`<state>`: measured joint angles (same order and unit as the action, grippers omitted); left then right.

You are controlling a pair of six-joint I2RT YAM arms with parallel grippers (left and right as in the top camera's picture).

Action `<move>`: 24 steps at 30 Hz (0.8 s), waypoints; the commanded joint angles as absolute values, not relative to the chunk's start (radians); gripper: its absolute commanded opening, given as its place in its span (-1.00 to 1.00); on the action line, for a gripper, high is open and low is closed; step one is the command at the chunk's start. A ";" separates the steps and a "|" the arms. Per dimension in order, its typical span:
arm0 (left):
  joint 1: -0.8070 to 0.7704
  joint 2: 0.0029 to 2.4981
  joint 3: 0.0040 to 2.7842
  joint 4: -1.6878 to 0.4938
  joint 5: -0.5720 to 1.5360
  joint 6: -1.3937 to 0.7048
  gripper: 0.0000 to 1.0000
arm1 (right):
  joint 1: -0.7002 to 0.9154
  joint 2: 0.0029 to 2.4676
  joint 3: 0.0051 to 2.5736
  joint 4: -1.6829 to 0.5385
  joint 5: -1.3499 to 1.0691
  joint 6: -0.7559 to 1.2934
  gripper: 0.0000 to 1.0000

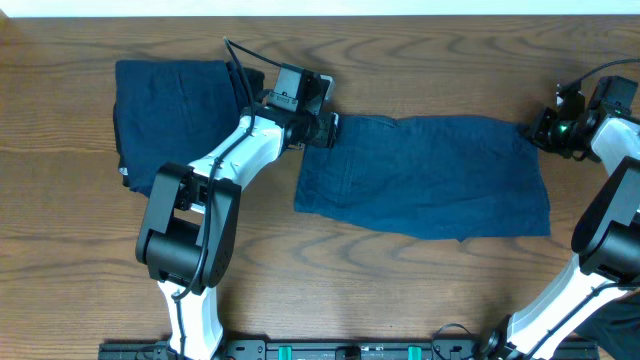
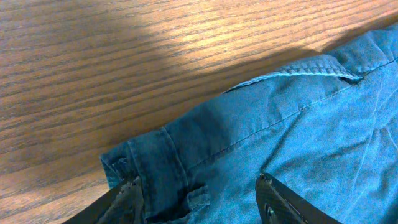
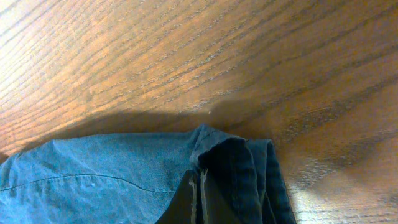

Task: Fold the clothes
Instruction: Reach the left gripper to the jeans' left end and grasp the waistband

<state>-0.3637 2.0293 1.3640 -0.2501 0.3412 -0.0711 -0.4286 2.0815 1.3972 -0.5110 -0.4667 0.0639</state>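
Observation:
The clothes are two dark navy garments and more dark cloth at the front right corner. One lies spread flat mid-table [image 1: 430, 178], and the other is a folded bundle at the back left [image 1: 172, 112]. My left gripper [image 1: 331, 128] is at the spread garment's back left corner. It is open, and its fingers [image 2: 127, 200] straddle the waistband corner and belt loop [image 2: 186, 186]. My right gripper [image 1: 541, 130] is at the back right corner, its fingers [image 3: 199, 198] shut together with the bunched denim edge [image 3: 239, 168] pinched at their tips.
The wooden table [image 1: 80, 250] carries both garments. The left arm [image 1: 215, 175] reaches across the folded bundle's right edge. The right arm [image 1: 610, 210] stands along the table's right side. A black rail [image 1: 320, 350] runs along the front edge.

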 commanded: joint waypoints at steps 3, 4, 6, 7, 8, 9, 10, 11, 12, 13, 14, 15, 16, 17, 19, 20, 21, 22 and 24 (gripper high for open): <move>-0.363 2.033 1.350 -0.251 0.347 -0.064 0.20 | -0.418 2.097 1.393 -0.509 -0.467 0.051 -0.97; -0.363 2.034 1.350 -0.251 0.347 -0.064 0.20 | -0.418 2.097 1.393 -0.509 -0.467 0.051 -0.97; -0.363 2.036 1.350 -0.252 0.347 -0.064 0.20 | -0.418 2.097 1.393 -0.509 -0.467 0.051 -0.98; -0.363 2.039 1.350 -0.252 0.344 -0.064 0.19 | -0.418 2.097 1.393 -0.509 -0.467 0.051 -0.97; -0.363 2.040 1.349 -0.253 0.338 -0.064 0.20 | -0.418 2.097 1.393 -0.509 -0.467 0.051 -0.97; -0.363 2.043 1.346 -0.253 0.324 -0.064 0.20 | -0.418 2.097 1.393 -0.509 -0.467 0.051 -0.97; -0.365 2.047 1.342 -0.256 0.313 -0.064 0.20 | -0.418 2.097 1.393 -0.509 -0.467 0.051 -0.98; -0.366 2.051 1.341 -0.257 0.309 -0.065 0.20 | -0.418 2.097 1.393 -0.509 -0.467 0.051 -0.97; -0.366 2.057 1.341 -0.256 0.310 -0.065 0.20 | -0.418 2.097 1.393 -0.509 -0.467 0.051 -0.97; -0.366 2.062 1.341 -0.255 0.309 -0.065 0.20 | -0.418 2.097 1.393 -0.509 -0.467 0.051 -0.97; -0.366 2.065 1.341 -0.252 0.310 -0.065 0.20 | -0.418 2.097 1.393 -0.509 -0.467 0.051 -0.97; -0.366 2.065 1.341 -0.251 0.310 -0.065 0.20 | -0.418 2.097 1.393 -0.509 -0.467 0.051 -0.97; -0.366 2.065 1.341 -0.251 0.309 -0.066 0.20 | -0.418 2.097 1.393 -0.509 -0.467 0.051 -0.98; -0.366 2.065 1.341 -0.252 0.309 -0.069 0.20 | -0.418 2.097 1.393 -0.509 -0.467 0.051 -0.98; -0.365 2.065 1.341 -0.257 0.301 -0.072 0.20 | -0.418 2.097 1.393 -0.509 -0.467 0.051 -0.97; -0.365 2.065 1.341 -0.262 0.288 -0.072 0.20 | -0.418 2.097 1.393 -0.509 -0.467 0.051 -0.97; -0.365 2.065 1.341 -0.268 0.268 -0.072 0.20 | -0.418 2.097 1.393 -0.509 -0.467 0.051 -0.97; -0.365 2.065 1.341 -0.270 0.265 -0.072 0.19 | -0.418 2.097 1.393 -0.509 -0.467 0.051 -0.97; -0.365 2.065 1.341 -0.268 0.265 -0.084 0.19 | -0.418 2.097 1.393 -0.509 -0.467 0.051 -0.97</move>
